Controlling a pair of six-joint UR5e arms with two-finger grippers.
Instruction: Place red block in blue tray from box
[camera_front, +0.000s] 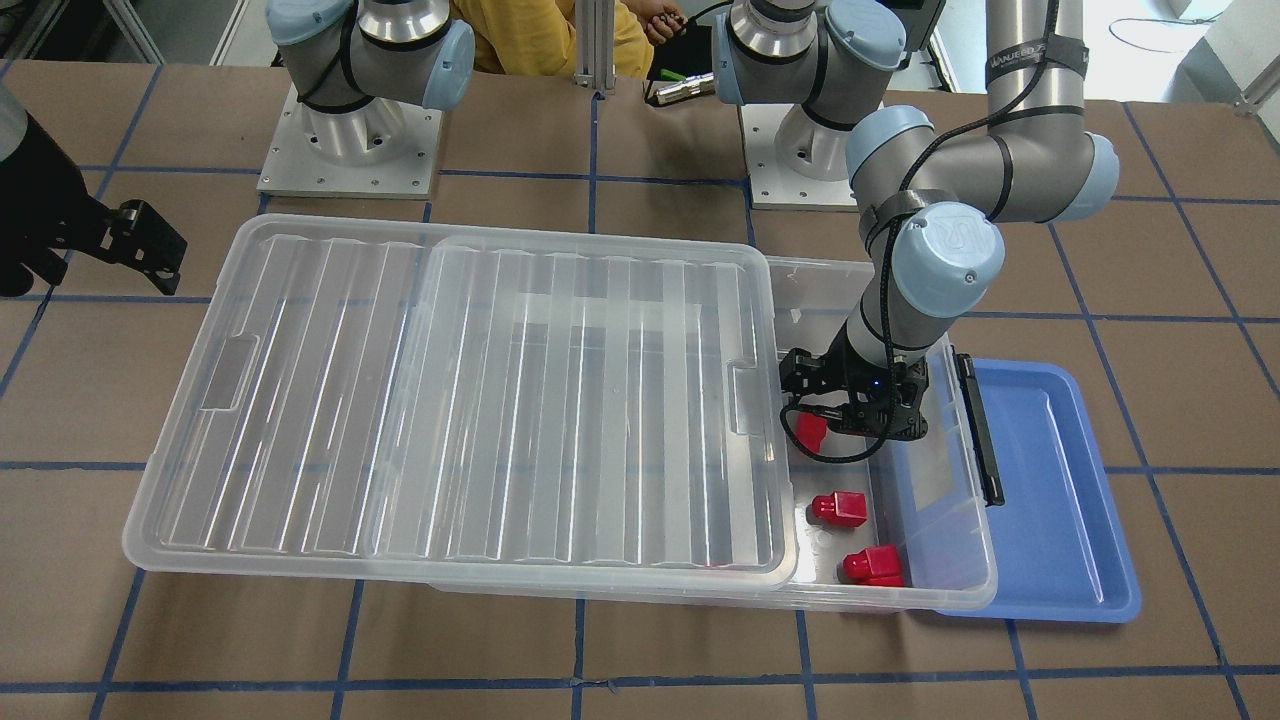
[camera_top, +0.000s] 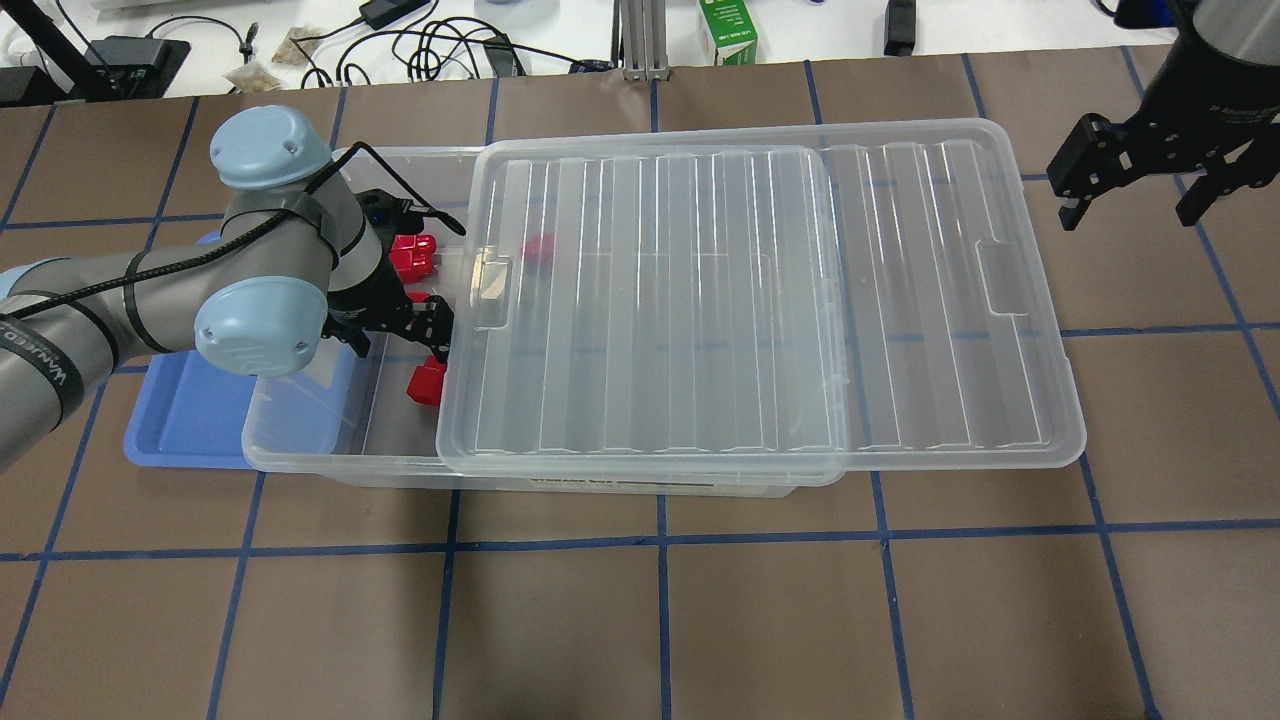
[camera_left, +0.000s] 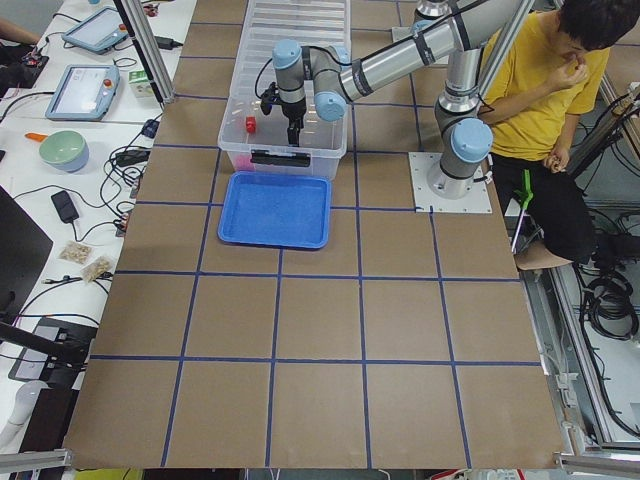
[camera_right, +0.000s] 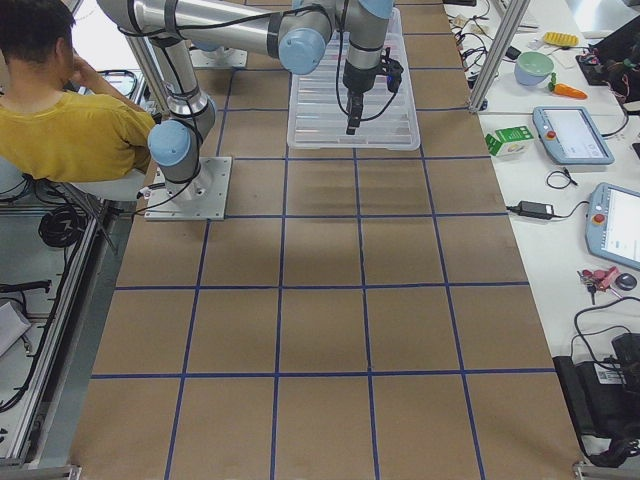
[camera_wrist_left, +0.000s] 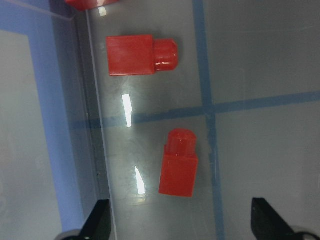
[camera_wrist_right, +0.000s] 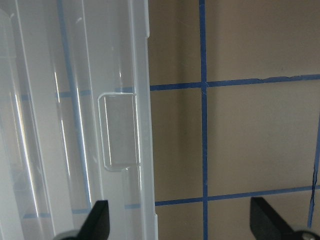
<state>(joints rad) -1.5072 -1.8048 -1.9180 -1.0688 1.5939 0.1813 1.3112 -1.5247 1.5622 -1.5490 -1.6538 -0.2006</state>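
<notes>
The clear box (camera_top: 300, 455) lies across the table. Its ribbed lid (camera_top: 750, 300) is slid toward my right, so the box's left end is uncovered. Three red blocks lie in that end (camera_front: 838, 508) (camera_front: 873, 565) (camera_front: 810, 428). My left gripper (camera_front: 850, 415) is open inside the uncovered end. In the left wrist view, one red block (camera_wrist_left: 178, 162) lies between and just beyond its fingertips (camera_wrist_left: 97, 220), with another (camera_wrist_left: 140, 55) farther on. The blue tray (camera_front: 1050, 500) lies partly under the box's latch end. My right gripper (camera_top: 1140, 185) is open and empty beyond the lid's right edge.
A faint red shape (camera_top: 540, 248) shows through the lid. A black latch (camera_front: 980, 430) hangs on the box's short side by the tray. A person in yellow (camera_left: 535, 90) sits behind the arm bases (camera_front: 350, 150). Tablets and cables lie on the side desk (camera_left: 90, 85).
</notes>
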